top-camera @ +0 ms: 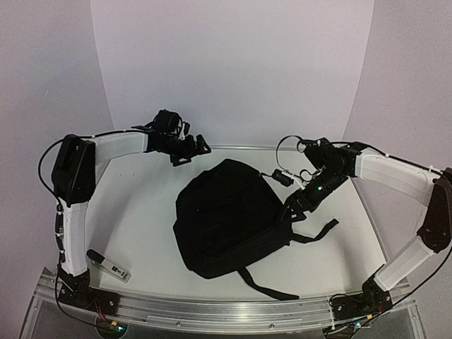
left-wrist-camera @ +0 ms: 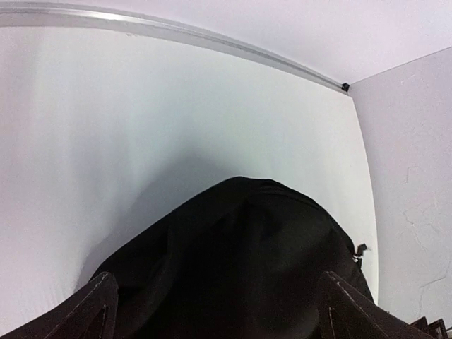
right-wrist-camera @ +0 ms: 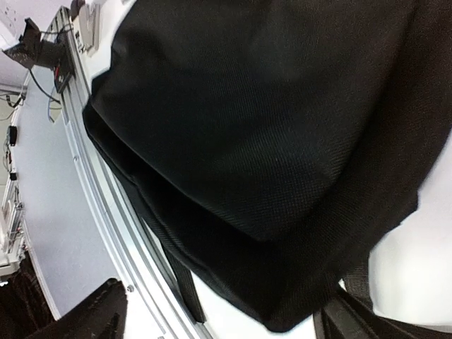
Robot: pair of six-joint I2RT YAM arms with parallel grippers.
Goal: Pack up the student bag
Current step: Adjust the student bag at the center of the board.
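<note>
Student bag (top-camera: 226, 219): soft, floppy, probably light; sags if lifted.
Hold: pinch a fabric edge or strap (top-camera: 268, 288).
Left gripper (top-camera: 191, 152): fingers apart, beyond bag.
Right gripper (top-camera: 291, 210): fingers apart, at bag's right edge.

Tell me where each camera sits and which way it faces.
Top external: above and behind the arms, looking down on the table and student bag; both arms, left gripper and right gripper show.
Left wrist: above the bag's far end, looking over it to the table and an edge rail; its fingers show.
Right wrist: beside the bag, looking across it toward the near rail; its fingers show.
Shared: all three see the bag.
</note>
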